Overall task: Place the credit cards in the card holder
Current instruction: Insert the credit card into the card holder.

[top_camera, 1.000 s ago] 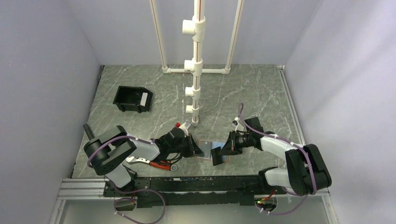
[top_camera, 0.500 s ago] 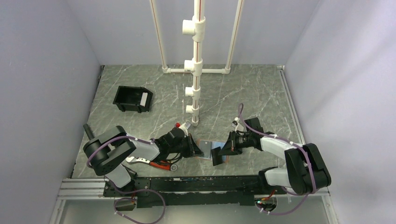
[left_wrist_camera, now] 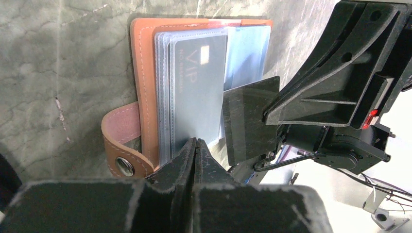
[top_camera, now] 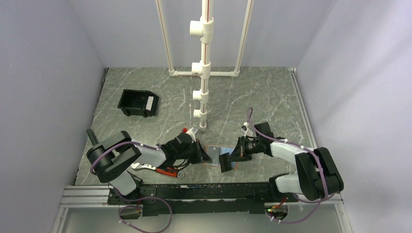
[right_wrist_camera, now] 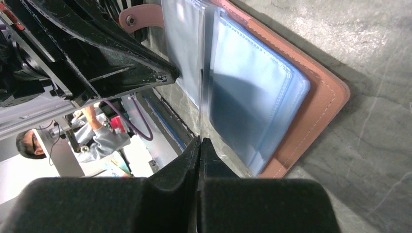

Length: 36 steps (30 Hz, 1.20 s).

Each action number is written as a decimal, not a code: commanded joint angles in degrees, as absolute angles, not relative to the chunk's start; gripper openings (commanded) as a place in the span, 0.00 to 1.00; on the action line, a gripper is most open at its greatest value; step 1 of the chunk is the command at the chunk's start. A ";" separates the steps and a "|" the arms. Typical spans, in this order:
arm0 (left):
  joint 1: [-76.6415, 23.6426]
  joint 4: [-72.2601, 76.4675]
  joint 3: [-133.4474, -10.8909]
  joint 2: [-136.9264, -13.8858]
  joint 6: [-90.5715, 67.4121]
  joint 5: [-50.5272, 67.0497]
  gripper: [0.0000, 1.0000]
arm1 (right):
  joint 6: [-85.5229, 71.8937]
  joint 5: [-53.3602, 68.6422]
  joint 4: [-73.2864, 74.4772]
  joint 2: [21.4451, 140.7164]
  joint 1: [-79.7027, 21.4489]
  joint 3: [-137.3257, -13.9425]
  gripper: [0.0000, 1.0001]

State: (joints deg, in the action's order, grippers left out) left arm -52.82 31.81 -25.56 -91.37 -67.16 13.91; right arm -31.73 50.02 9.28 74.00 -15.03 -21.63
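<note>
card holder (top_camera: 216,154): partly hidden from above | dark card (right_wrist_camera: 200,107): tilted, face seen

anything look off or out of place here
Nothing looks spilled or damaged. Only the dark card stands out. Pinched in the right gripper, it sits tilted over the open card holder, seemingly not yet in a sleeve, unlike the VIP card.

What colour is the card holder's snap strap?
Tan, pinkish inside; the left wrist view shows the strap best.
</note>
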 commanded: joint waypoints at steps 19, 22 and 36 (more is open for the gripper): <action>-52.88 32.14 -24.10 -90.79 -68.27 12.48 0.05 | -31.75 50.87 -6.87 83.41 -14.75 -23.94 0.00; -52.90 31.76 -23.95 -90.37 -68.14 12.26 0.05 | -30.55 49.36 -6.28 83.87 -14.77 -24.51 0.00; -52.88 33.09 -23.32 -91.05 -68.63 12.31 0.05 | -32.34 47.58 -11.45 85.80 -14.50 -23.70 0.00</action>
